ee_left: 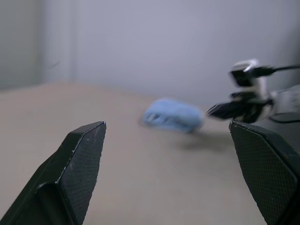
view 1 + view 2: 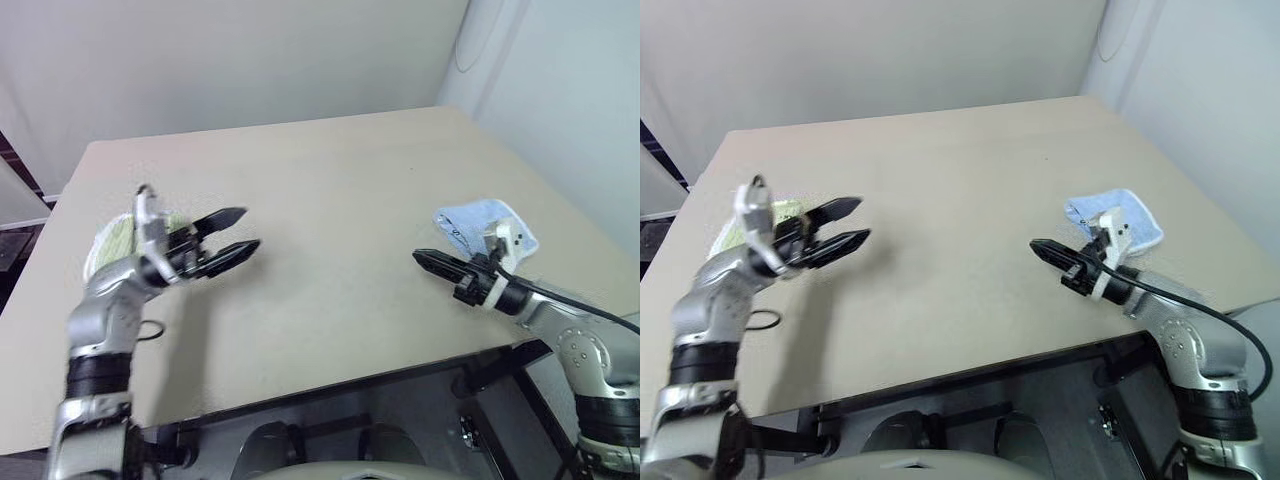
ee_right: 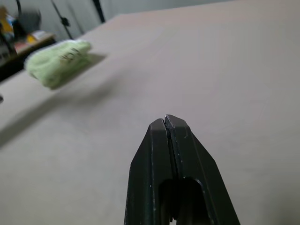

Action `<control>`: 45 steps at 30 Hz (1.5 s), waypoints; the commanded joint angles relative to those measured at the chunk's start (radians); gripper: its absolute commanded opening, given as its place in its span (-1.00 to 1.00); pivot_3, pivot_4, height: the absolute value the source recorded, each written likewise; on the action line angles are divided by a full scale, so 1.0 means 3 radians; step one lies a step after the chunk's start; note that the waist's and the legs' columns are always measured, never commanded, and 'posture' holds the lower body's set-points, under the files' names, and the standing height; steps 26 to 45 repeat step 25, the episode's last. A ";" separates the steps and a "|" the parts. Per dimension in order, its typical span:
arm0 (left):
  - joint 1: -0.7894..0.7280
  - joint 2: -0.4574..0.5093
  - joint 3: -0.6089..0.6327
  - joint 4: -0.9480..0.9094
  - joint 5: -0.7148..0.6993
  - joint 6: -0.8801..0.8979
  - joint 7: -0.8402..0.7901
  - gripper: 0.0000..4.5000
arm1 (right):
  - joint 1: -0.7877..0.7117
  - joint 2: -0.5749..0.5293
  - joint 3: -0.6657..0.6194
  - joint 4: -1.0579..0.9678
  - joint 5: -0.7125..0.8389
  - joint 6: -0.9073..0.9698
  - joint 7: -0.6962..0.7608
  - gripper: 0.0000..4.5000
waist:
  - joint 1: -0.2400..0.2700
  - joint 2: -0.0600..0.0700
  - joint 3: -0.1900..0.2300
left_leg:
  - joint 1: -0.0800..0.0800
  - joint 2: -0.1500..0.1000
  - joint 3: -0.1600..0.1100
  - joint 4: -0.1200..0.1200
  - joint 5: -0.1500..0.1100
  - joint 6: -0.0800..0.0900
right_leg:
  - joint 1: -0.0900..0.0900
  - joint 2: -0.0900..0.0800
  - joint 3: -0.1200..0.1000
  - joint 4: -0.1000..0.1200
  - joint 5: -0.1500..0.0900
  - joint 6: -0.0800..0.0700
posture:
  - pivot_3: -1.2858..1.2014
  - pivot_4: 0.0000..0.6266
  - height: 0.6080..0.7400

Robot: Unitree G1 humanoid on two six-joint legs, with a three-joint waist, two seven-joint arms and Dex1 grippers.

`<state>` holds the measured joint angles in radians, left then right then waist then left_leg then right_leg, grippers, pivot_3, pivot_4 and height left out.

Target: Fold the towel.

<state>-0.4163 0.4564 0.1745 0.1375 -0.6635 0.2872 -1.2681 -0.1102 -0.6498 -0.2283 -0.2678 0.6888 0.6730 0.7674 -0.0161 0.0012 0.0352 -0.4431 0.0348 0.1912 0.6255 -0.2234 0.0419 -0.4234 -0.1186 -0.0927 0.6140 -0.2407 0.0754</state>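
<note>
Left gripper stands above the table, raised clear of the surface, fingers spread wide with nothing between them, tips pointing across toward the right side. Right gripper hangs over the table's right near part, fingers pressed together on nothing, tips pointing toward the left gripper. The two stand well apart, with bare tabletop between them.

The towel, light green, lies folded into a compact bundle directly behind the left gripper's wrist, near the table's left edge; the head views show it partly hidden by that hand. The right wrist view shows it flat on the surface, well beyond the right gripper's closed tips, dark marks on its upper face. Neither gripper touches it.

A light blue cloth lies folded just behind the right gripper, close to the table's right edge. It is apart from the towel by the full width of the table.

Open room: the middle and far parts of the tabletop beyond both grippers are bare up to the far edge. The near edge runs beneath both forearms. A pale wall stands past the far edge.
</note>
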 commanded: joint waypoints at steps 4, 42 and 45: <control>-0.0203 -0.0112 -0.0610 0.0191 0.0198 0.0049 -0.0494 1.00 | 0.0108 -0.0117 -0.0343 -0.0264 0.0114 0.0000 -0.0017 -0.77 | -0.0017 0.0002 0.0001 | 0.0001 0.0014 0.0000 0.0031 -0.0015 0.0025 | 0.0013 0.0013 -0.0003 0.0006 0.0001 0.0002 | 0.03 -1.00 1.00; -0.0566 -0.0147 -0.0779 0.0628 0.0579 -0.0181 -0.0548 1.00 | 0.0094 -0.0018 -0.0248 -0.0558 0.0293 0.0214 -0.0353 0.99 | -0.0005 0.0004 0.0005 | -0.0004 0.0045 -0.0004 0.0072 -0.0031 0.0052 | 0.0006 0.0020 -0.0024 0.0002 0.0015 -0.0003 | 0.03 -1.00 1.00; -0.0566 -0.0147 -0.0779 0.0628 0.0579 -0.0181 -0.0548 1.00 | 0.0094 -0.0018 -0.0248 -0.0558 0.0293 0.0214 -0.0353 0.99 | -0.0005 0.0004 0.0005 | -0.0004 0.0045 -0.0004 0.0072 -0.0031 0.0052 | 0.0006 0.0020 -0.0024 0.0002 0.0015 -0.0003 | 0.03 -1.00 1.00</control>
